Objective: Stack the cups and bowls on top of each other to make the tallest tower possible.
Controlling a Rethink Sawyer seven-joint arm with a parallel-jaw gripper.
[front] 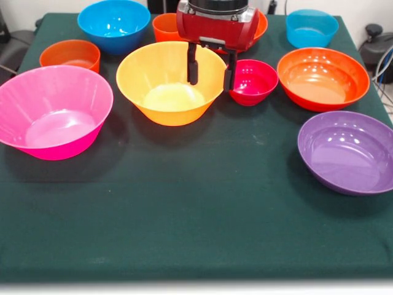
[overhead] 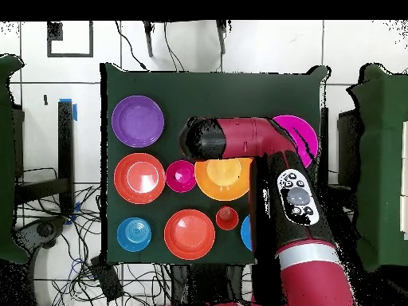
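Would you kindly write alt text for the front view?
The red arm's end effector, fingers open, hangs just in front of the large yellow-orange bowl on a green table. Pink, magenta, orange-red, purple and blue bowls surround it, unstacked.

No legible txt, labels or nos. anywhere.
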